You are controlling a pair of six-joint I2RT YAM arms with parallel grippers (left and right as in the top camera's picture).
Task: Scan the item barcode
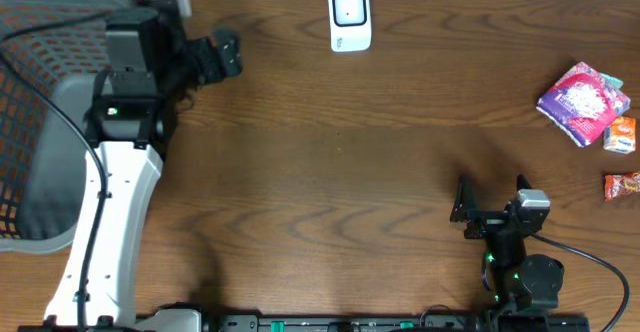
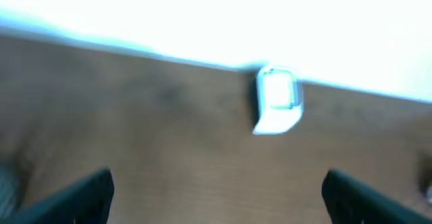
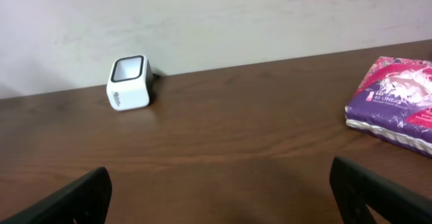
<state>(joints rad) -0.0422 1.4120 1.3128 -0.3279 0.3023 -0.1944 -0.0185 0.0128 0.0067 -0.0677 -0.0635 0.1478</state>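
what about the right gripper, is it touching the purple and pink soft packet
Apart. The overhead view shows bare wooden table between the open right gripper and the purple and pink soft packet farther back to its right.

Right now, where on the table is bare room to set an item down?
The wide middle of the table is bare, bordered by the scanner, the left gripper and the right gripper. The right edge is crowded: a purple packet and two small orange packets lie there.
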